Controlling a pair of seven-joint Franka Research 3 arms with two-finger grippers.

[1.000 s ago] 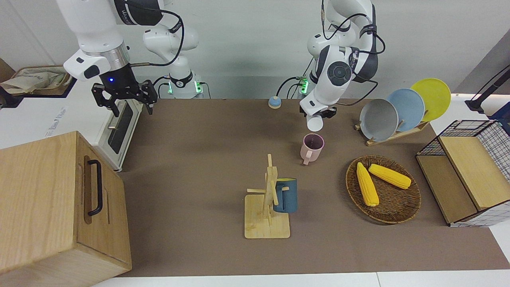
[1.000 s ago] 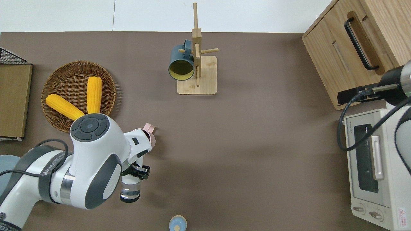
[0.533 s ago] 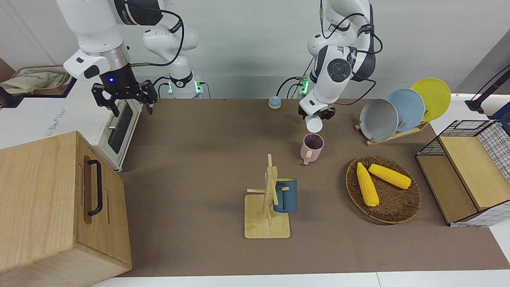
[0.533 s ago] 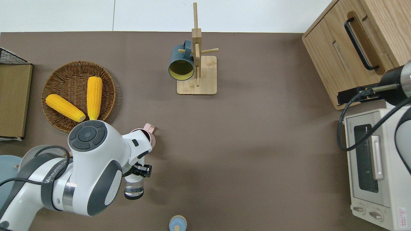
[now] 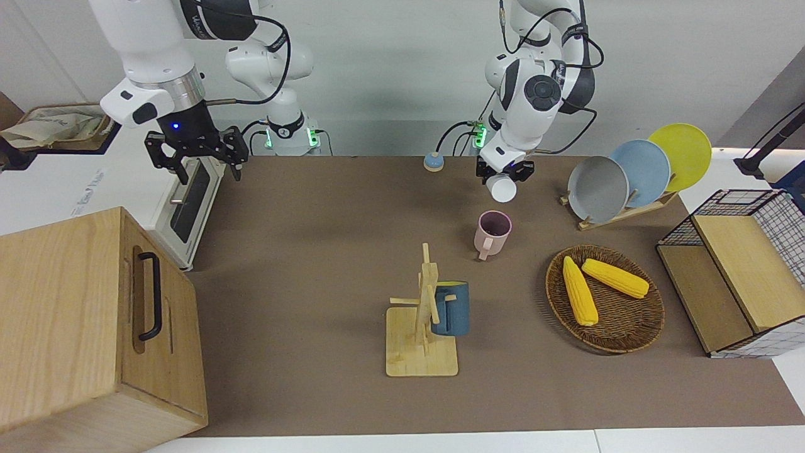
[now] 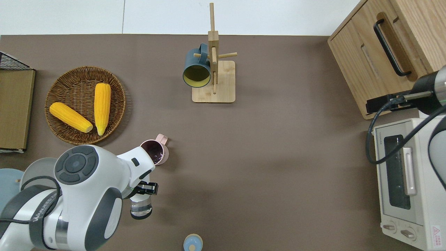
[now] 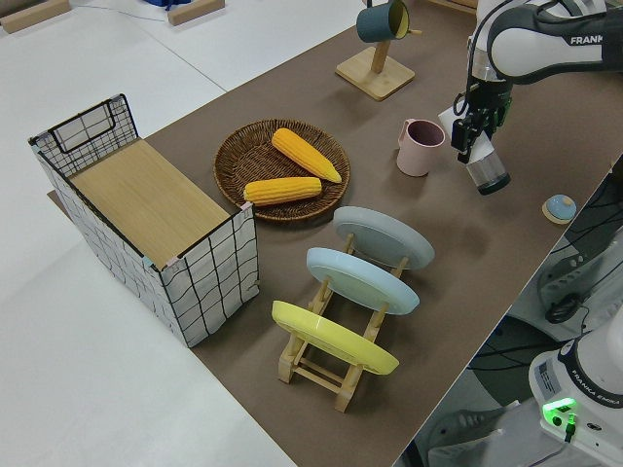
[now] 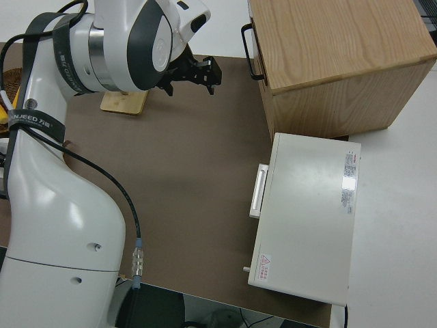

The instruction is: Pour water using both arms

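Observation:
My left gripper (image 5: 505, 175) (image 6: 144, 190) (image 7: 470, 136) is shut on a white and clear container (image 5: 503, 188) (image 6: 141, 208) (image 7: 486, 172), held tilted in the air. By the overhead view the container hangs over the brown mat, a little nearer to the robots than the pink mug (image 5: 492, 233) (image 6: 155, 152) (image 7: 419, 146). The mug stands upright on the mat with a dark inside, its handle pointing away from the robots. My right gripper (image 5: 195, 153) (image 8: 194, 72) is open with nothing in it, and that arm is parked.
A wooden mug tree (image 5: 422, 327) carries a blue mug (image 6: 196, 68). A wicker basket (image 5: 648, 330) holds two corn cobs. A plate rack (image 7: 331, 365), a wire basket (image 7: 209, 282), a wooden cabinet (image 5: 75, 314), a toaster oven (image 6: 406, 184) and a small blue knob (image 6: 192, 242) ring the mat.
My left arm has turned a little at the wrist, uncovering the mug in the overhead view. The right arm has not moved.

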